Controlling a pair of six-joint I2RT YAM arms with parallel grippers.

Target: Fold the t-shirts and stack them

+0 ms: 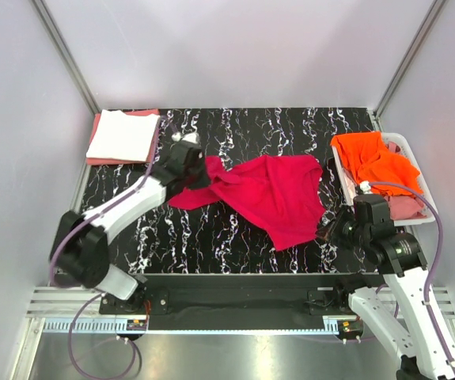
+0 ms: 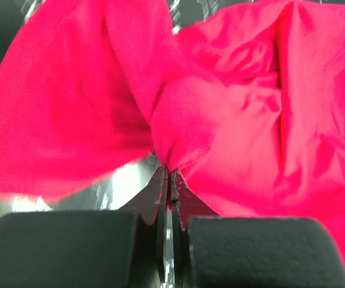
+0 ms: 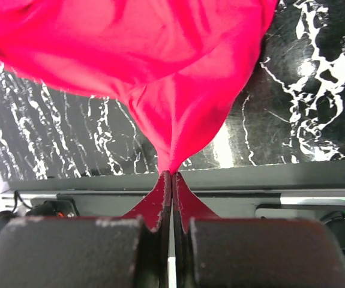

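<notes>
At far left, a folded white shirt (image 1: 120,134) is being stored atop a pink shirt (image 1: 108,161) in the back corner of the table (image 1: 290,127). The red shirt (image 1: 271,194) is being held crumpled across mid-table. Its left end is being pinched by the left gripper (image 2: 170,171), whose fingers are clamped together on a bunched fold. Its near-right corner is being gripped by the right gripper (image 3: 171,174), likewise closed on a peak of cloth. Between the two holds the fabric is being left to sag and wrinkle. It is judged to be light, limp and sturdy, best taken at hem corners or shoulders and drawn flat. At right, an orange shirt (image 1: 373,158) is being stored in the basket (image 1: 402,141).
</notes>
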